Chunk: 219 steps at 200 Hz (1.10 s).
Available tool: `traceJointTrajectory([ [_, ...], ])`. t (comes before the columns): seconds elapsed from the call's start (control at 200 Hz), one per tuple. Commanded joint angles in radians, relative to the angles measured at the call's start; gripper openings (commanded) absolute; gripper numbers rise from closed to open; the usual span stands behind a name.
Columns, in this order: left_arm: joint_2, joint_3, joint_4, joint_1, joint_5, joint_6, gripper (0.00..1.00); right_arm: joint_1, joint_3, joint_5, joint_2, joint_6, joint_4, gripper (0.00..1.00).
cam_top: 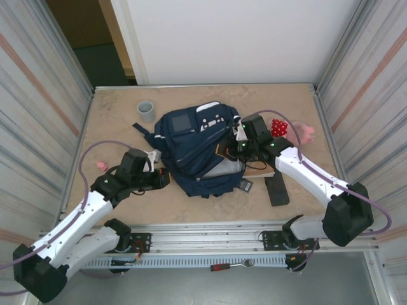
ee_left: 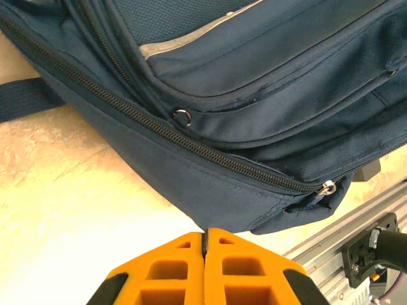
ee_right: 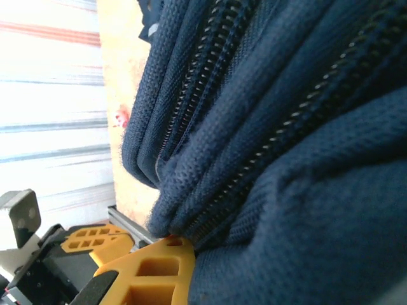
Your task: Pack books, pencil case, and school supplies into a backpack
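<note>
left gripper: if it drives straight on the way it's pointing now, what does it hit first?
The backpack. The left gripper, jaws shut, points at the navy side panel just below the zipper, with the tips nearly at the fabric edge. Depth is unclear, so contact is probably almost immediate.

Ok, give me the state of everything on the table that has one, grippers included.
backpack: lying flat, the zip facing the left gripper closed
left gripper: shut, at the backpack's edge
right gripper: against bunched backpack fabric, open or shut unclear
grey cup: upright, mouth up
plush toy: lying outside the backpack
black oblong: lying flat, outside the backpack
</note>
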Motion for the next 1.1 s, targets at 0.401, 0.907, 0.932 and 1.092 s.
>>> traceJointTrajectory([
  [0.401, 0.193, 0.229, -0.089, -0.427, -0.371, 0.029, 0.51, 0.091, 0.066, 0.057, -0.026, 0.134, 0.175, 0.00],
  [0.907, 0.302, 0.191, -0.005, -0.448, -0.495, -0.113, 0.52, 0.120, 0.096, 0.061, -0.020, 0.140, 0.201, 0.00],
  [0.932, 0.295, 0.177, 0.025, -0.435, -0.483, -0.124, 0.52, 0.124, 0.096, 0.056, -0.018, 0.140, 0.205, 0.00],
  [1.092, 0.260, 0.132, 0.120, -0.363, -0.424, -0.169, 0.35, 0.123, 0.115, 0.020, -0.005, 0.103, 0.170, 0.00],
])
